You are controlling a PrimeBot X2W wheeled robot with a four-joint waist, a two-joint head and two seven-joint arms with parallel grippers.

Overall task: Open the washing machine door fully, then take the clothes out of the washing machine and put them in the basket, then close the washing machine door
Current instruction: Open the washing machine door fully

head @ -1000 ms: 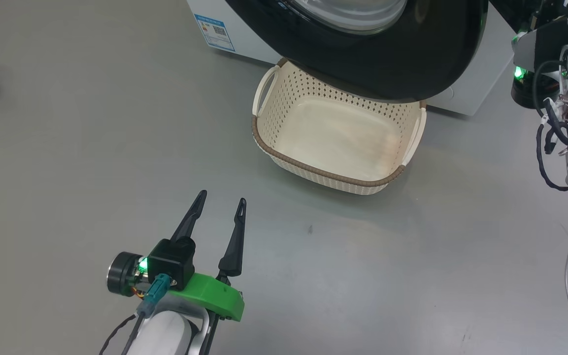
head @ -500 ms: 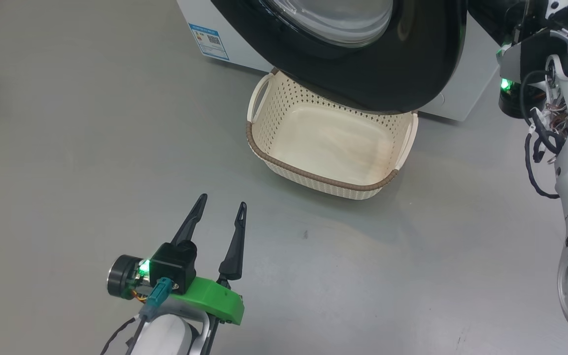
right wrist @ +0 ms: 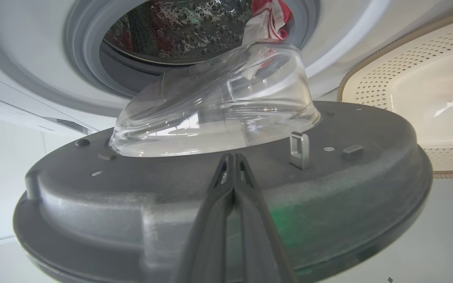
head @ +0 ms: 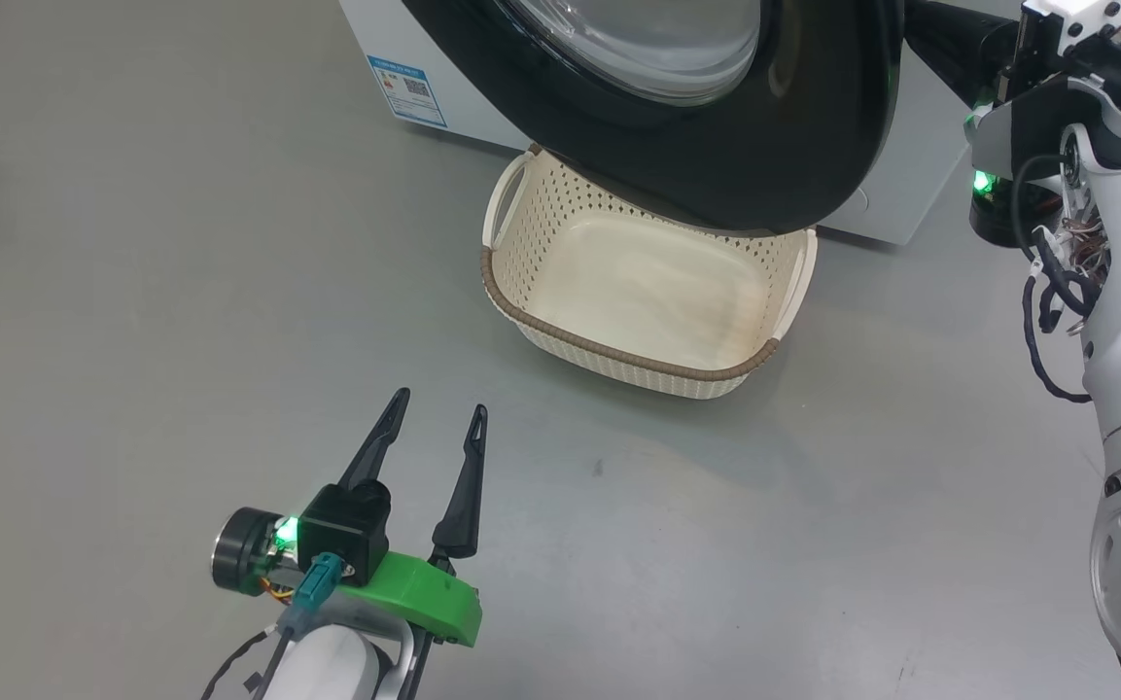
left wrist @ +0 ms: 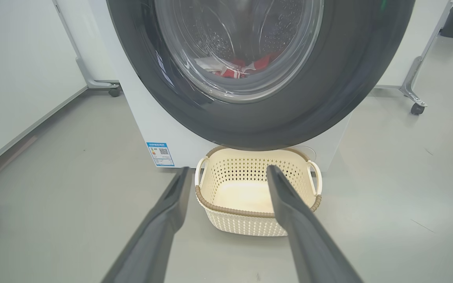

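Evidently early in the sequence. Shows the washing machine door swung partway out from the washing machine, overhanging the basket on the floor just in front. Shows the right gripper with fingers pressed together, holding nothing, tips at the door's grey inner face; contact unclear. Shows the left gripper spread wide, holding nothing, aimed toward the basket. Leaves the clothes inside the drum and the basket unfilled. Remaining: full opening, unloading, closing.

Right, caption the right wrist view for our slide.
Shut right hand behind the open washing machine door; clothes in the drum.
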